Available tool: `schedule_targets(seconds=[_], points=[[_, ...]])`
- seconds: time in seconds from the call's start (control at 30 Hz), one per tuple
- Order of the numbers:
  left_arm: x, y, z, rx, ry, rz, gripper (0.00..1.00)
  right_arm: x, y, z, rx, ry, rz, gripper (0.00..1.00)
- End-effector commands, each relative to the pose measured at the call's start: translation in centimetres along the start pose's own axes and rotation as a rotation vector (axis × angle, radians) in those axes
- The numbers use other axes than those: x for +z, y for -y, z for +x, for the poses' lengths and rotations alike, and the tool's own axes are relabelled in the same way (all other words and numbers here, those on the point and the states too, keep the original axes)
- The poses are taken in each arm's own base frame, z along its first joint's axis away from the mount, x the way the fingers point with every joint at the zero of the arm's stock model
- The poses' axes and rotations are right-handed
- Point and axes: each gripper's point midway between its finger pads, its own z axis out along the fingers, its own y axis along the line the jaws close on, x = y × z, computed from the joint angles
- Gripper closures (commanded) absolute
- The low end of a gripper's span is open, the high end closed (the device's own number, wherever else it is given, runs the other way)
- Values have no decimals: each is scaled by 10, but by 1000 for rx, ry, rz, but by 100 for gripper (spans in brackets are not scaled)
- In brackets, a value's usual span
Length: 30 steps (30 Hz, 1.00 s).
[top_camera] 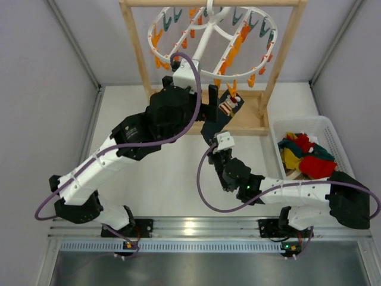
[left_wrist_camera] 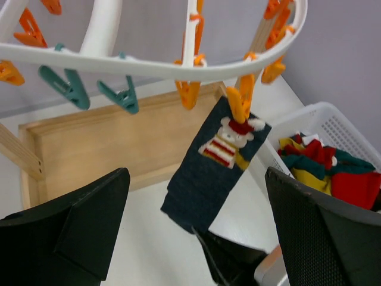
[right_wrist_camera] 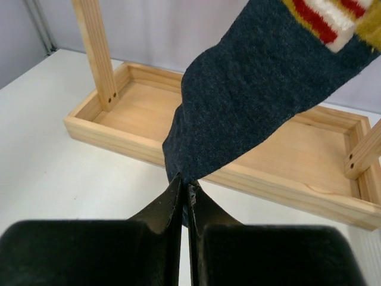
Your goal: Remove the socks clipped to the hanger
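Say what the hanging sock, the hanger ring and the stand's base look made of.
The navy sock looks like knitted fabric: matte, fuzzy weave, limp drape. The hanger ring is probably plastic: smooth, white, slightly glossy moulded curves. The stand base looks like unpainted pale wood: visible grain, small holes in the posts.

navy sock (left_wrist_camera: 208,179) under orange clip (left_wrist_camera: 240,101)

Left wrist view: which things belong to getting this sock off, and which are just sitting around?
In the job: dark sock, orange clip gripping it, white hanger, right gripper shut on the sock's lower end.
Just there: wooden stand, empty teal clips, white basket, loose socks in it.
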Motion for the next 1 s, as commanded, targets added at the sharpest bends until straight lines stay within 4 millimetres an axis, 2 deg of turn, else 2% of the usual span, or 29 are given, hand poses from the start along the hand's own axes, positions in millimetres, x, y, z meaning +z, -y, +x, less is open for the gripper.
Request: schedule_targets(seconds=[0.0, 0.03, 0.07, 0.1, 0.2, 0.27, 0.6, 0.8, 0.97], points=[[3, -7, -37, 33, 79, -65, 1, 4, -7, -41, 40, 77, 58, 100], [14, -2, -31, 48, 67, -76, 1, 5, -8, -42, 33, 79, 61, 100], [15, -1, -39, 36, 85, -84, 1, 5, -13, -43, 7, 77, 62, 100], [27, 1, -32, 55, 68, -103, 1, 6, -15, -44, -4, 75, 68, 100], [41, 0, -32, 55, 63, -126, 1, 8, -28, -46, -59, 71, 69, 100], [52, -5, -25, 62, 49, -153, 1, 9, -37, -46, -90, 70, 58, 100], [62, -25, -11, 59, 28, -242, 1, 8, -76, -40, -190, 67, 3, 100], [66, -42, -2, 42, 13, -286, 5, 7, -88, -36, -196, 64, -15, 100], [74, -45, 6, 29, -9, -279, 13, 7, -100, -34, -223, 61, -31, 100]])
